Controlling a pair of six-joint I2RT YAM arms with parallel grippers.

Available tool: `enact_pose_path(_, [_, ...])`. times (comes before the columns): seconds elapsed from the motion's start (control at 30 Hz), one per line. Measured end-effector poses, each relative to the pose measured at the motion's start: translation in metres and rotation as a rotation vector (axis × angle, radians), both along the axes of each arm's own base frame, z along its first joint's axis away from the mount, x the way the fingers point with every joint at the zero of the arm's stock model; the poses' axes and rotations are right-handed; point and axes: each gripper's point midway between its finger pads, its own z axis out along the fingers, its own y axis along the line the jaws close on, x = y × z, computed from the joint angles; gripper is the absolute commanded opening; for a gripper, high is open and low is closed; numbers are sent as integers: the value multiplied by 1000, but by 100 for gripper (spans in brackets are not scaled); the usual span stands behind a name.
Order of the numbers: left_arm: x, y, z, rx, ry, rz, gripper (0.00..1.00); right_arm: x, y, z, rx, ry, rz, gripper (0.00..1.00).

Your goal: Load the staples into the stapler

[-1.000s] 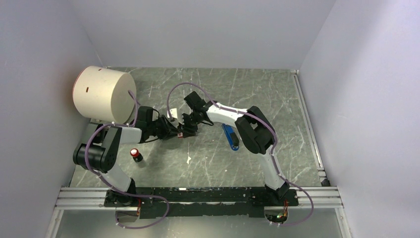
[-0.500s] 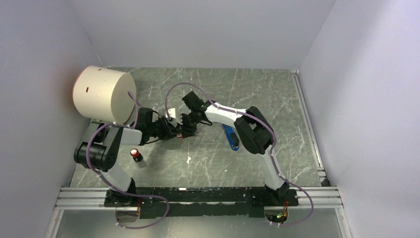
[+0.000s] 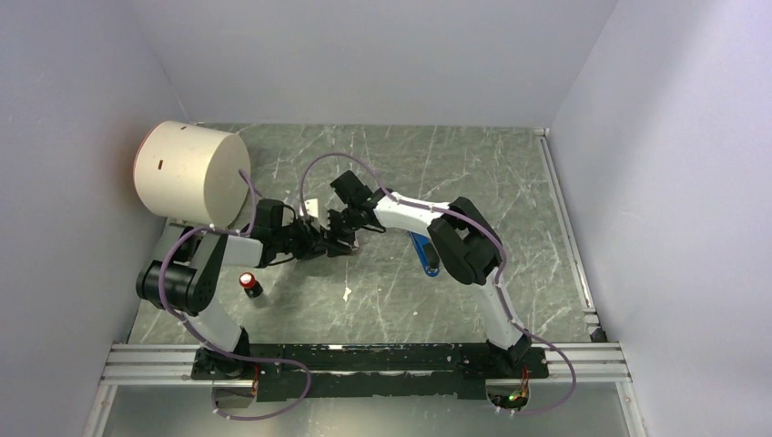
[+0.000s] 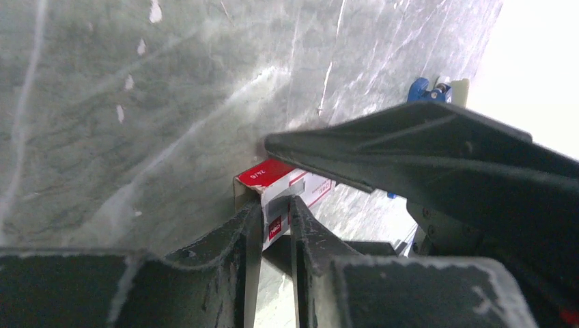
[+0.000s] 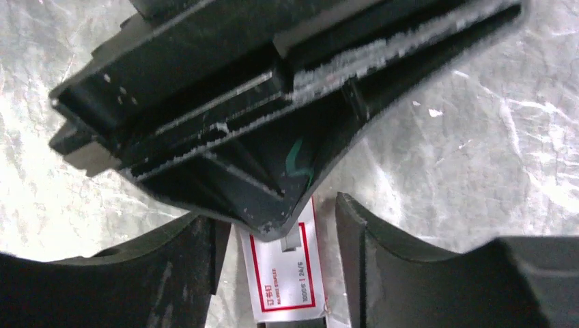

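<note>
A small red and white box of staples (image 4: 301, 187) lies on the marble table (image 3: 382, 291) between my two grippers. My left gripper (image 4: 273, 205) is shut on the box's near end, with one finger on each side. From the opposite side my right gripper (image 5: 276, 219) straddles the staple box (image 5: 287, 280) with its jaws open and a gap on both sides. In that view the left gripper's black fingers cover the box's far end. The blue stapler (image 3: 421, 248) lies under the right forearm, partly hidden, and its blue end (image 4: 418, 89) shows far off in the left wrist view.
A large cream cylinder (image 3: 187, 173) stands at the back left, close to the left arm. A small dark bottle with a red cap (image 3: 250, 285) sits near the left arm's elbow. A white scrap (image 3: 347, 292) lies on the marble. Grey walls enclose three sides.
My right gripper's jaws have opened wider, letting go of the box, and that arm has shifted slightly left. My left gripper has closed tighter on the box.
</note>
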Motion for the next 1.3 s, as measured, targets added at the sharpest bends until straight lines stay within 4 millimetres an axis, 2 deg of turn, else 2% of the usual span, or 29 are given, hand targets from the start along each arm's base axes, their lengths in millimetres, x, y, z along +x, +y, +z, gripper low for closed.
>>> enact_pose_path(0.13, [-3, -2, 0, 13, 7, -17, 32, -2, 2, -1, 22, 22, -40, 73])
enact_pose_path(0.27, [1, -1, 2, 34, 3, -20, 38, 0, -15, 9, 45, 52, -117, 76])
enact_pose_path(0.43, [3, 2, 7, 58, -5, -14, 51, 7, -40, 43, 119, 41, -243, 76])
enact_pose_path(0.57, [4, 7, 12, 81, -1, 9, 59, 17, -53, 74, 186, -1, -380, 75])
enact_pose_path(0.67, [3, 12, 18, 106, -9, 30, 62, 34, -62, 95, 217, -21, -562, 71])
enact_pose_path(0.77, [3, 19, 30, 139, -38, 57, 62, 48, -73, 107, 232, 6, -764, 63])
enact_pose_path(0.87, [2, 27, 43, 167, -85, 77, 63, 51, -81, 105, 216, 57, -919, 62])
enact_pose_path(0.93, [-2, 31, 50, 185, -106, 84, 63, 46, -81, 99, 172, 80, -1013, 63])
enact_pose_path(1.1, [-12, 39, 51, 224, -107, 78, 62, 28, -52, 84, 70, 98, -1138, 64])
enact_pose_path(1.17, [-17, 40, 47, 235, -93, 69, 61, 23, -45, 73, 30, 108, -1193, 56])
enact_pose_path(1.23, [-20, 41, 43, 244, -80, 63, 61, 22, -51, 58, -23, 115, -1259, 50])
enact_pose_path(1.3, [-22, 42, 41, 250, -73, 58, 61, 23, -60, 45, -74, 113, -1308, 48])
